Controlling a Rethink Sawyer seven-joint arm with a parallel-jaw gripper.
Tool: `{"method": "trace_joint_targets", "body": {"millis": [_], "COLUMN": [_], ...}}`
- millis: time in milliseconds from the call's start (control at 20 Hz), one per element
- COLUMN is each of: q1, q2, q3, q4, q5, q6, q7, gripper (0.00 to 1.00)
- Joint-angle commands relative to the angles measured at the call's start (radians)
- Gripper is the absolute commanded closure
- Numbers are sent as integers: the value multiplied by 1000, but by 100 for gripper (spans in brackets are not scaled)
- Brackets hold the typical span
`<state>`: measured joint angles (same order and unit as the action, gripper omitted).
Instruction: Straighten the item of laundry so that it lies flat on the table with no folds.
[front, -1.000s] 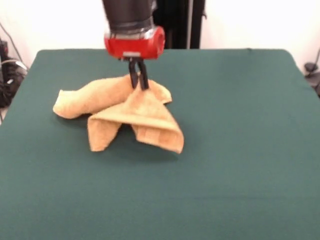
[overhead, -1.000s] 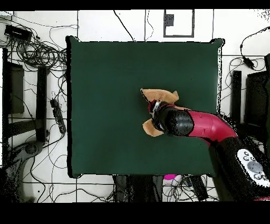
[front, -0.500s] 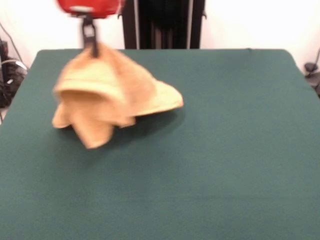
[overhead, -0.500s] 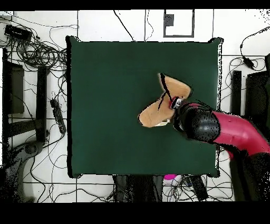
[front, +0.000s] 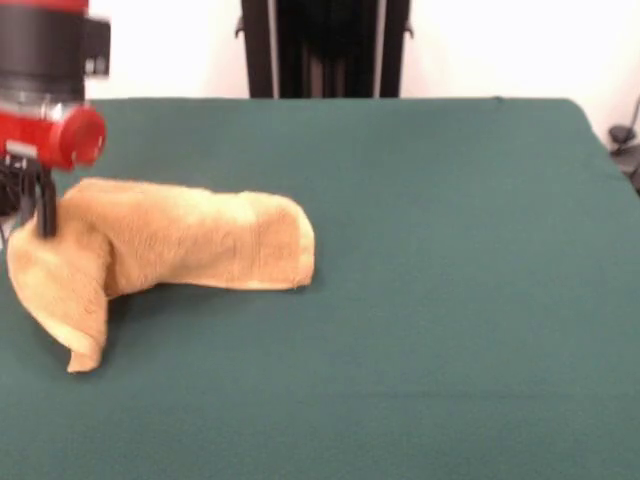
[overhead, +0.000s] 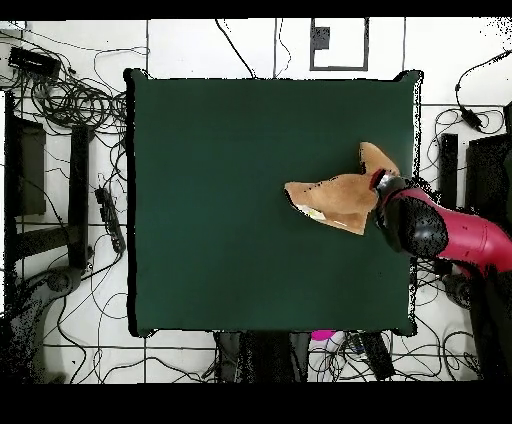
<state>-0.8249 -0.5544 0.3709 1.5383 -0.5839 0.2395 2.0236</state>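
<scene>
The item of laundry (front: 185, 245) is an orange-tan terry towel, folded over lengthwise and stretched across the left part of the dark green table (front: 440, 300). One end hangs down in a loose flap at the far left. My gripper (front: 42, 210) is shut on the towel's upper left end and holds it slightly off the cloth. In the overhead view the towel (overhead: 335, 200) lies near the table's right edge (overhead: 412, 200), and the red and black arm hides the gripper there.
Tangled cables (overhead: 70, 100) and dark equipment lie on the floor beside the table in the overhead view. A black stand (front: 325, 48) rises behind the table's far side.
The gripper has dragged the towel leftward in the front view, and the bunched cloth has stretched out into a long folded band.
</scene>
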Motion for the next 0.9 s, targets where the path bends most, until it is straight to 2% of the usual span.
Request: {"method": "trace_joint_targets", "body": {"millis": [50,150,500,750,900], "q1": [59,76,123,92,118], "q2": [147,118,17,-70,-121], "q3": [90,77,35,96,57], "q4": [-80,-57,45,170,216], "q5": [-102,-92,38,167,232], "q6": [-76,-41,165,297,373], "q7": [-92,-71,3,4,48], "gripper": [100,100,100,100,100]}}
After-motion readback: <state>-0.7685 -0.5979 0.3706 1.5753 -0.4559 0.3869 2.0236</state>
